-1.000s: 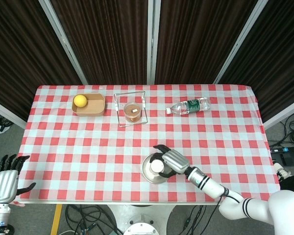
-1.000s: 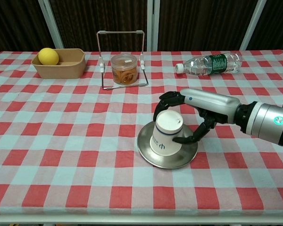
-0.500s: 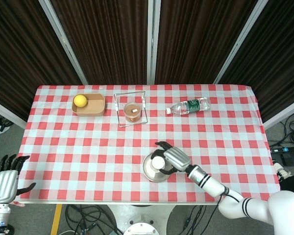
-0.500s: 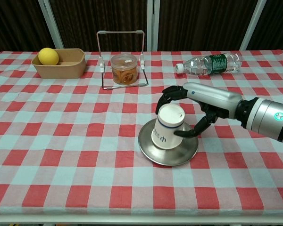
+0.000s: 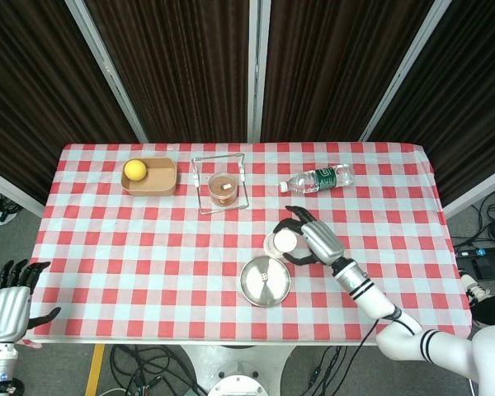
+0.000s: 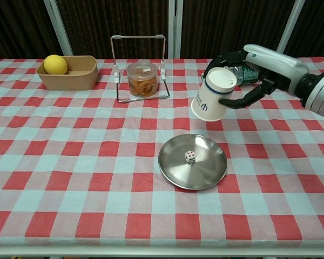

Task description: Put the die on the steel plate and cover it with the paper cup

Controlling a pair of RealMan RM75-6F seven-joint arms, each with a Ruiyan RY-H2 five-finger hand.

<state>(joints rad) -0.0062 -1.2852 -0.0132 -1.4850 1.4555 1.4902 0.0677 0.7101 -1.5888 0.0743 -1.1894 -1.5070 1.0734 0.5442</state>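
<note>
A small white die (image 6: 190, 157) with dark dots lies near the middle of the round steel plate (image 6: 208, 175), also seen as die (image 5: 265, 276) on plate (image 5: 254, 290) in the head view. My right hand (image 6: 247, 75) grips a white paper cup (image 6: 213, 99) with a blue ring, upside down and tilted, lifted above and behind the plate; in the head view the right hand (image 5: 312, 240) and the cup (image 5: 282, 242) show just beyond the plate. My left hand (image 5: 8, 305) hangs off the table's front left corner, fingers apart and holding nothing.
A tan tray (image 6: 75, 79) with a yellow ball (image 6: 55, 63) stands at the back left. A wire rack (image 6: 138, 67) holds a clear jar (image 6: 141, 79) at the back centre. A plastic water bottle (image 6: 238, 74) lies on its side at the back right, behind the raised hand.
The right hand has lifted the cup off the plate and carried it up and back to the right. The die, covered before, now shows on the plate.
</note>
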